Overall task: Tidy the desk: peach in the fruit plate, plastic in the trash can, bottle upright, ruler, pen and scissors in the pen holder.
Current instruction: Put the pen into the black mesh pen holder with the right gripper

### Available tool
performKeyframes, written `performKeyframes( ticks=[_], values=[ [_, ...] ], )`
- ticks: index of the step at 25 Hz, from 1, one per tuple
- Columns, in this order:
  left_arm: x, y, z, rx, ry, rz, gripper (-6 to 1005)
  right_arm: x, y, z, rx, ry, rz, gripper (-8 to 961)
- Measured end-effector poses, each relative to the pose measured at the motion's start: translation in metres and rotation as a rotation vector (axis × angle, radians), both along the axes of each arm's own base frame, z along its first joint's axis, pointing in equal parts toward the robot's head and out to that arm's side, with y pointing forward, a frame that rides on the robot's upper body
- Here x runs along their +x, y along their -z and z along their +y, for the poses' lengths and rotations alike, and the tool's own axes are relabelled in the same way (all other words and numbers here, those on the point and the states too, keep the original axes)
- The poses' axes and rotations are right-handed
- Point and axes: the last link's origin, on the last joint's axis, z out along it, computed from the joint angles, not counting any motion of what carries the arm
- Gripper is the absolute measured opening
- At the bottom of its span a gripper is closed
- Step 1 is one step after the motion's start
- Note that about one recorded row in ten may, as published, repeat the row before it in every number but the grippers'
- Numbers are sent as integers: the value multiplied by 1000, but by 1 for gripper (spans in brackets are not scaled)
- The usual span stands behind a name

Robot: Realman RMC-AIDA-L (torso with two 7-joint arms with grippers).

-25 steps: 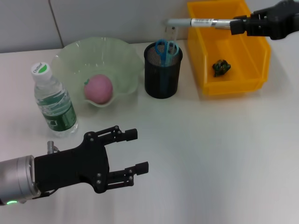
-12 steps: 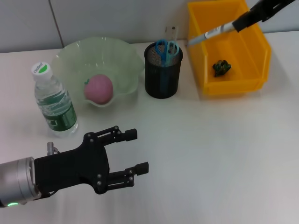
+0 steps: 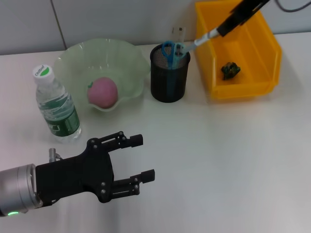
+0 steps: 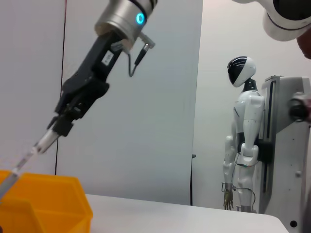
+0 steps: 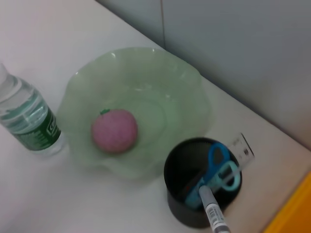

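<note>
Right gripper [image 3: 224,28]: raised over the back of the desk, above the yellow bin, fingers clamped on the upper end of the pen.
Pen [image 3: 203,37]: held slanting, its lower tip at the rim of the pen holder, just over the opening.
Pen holder [image 3: 169,73]: black mesh cup, upright between the fruit plate and the yellow bin; the blue-handled scissors [image 3: 171,50] stand inside, and the clear ruler [image 3: 180,33] sticks up behind them.
Left gripper [image 3: 127,164]: low at the near edge of the desk, fingers spread apart, holding nothing.
Fruit plate [image 3: 127,54]: pale green, wavy-rimmed, with the pink peach [image 3: 102,92] resting in it.
Bottle [image 3: 56,105]: upright, capped, just beside the plate on its left.
Yellow bin [image 3: 244,90]: on the right at the back; a dark crumpled piece of plastic [image 3: 230,69] lies on its floor.
Desk [image 3: 218,160]: plain white, matte top.
Room: grey panelled wall [image 3: 107,19] right behind the desk; in the left wrist view a white humanoid robot [image 4: 244,141] stands off to the side.
</note>
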Motion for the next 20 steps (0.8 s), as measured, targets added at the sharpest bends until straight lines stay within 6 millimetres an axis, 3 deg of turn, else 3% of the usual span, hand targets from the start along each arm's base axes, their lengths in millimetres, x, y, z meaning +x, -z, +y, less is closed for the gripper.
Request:
performKeyframes(
  ticks=[3, 20],
  values=[
    [0, 0, 0, -1, 2, -2, 755, -2, 17, 9, -18, -3, -18, 162],
    [-5, -2, -5, 14, -22, -13, 754, -3, 65, 25, -29, -16, -76, 190]
  ],
)
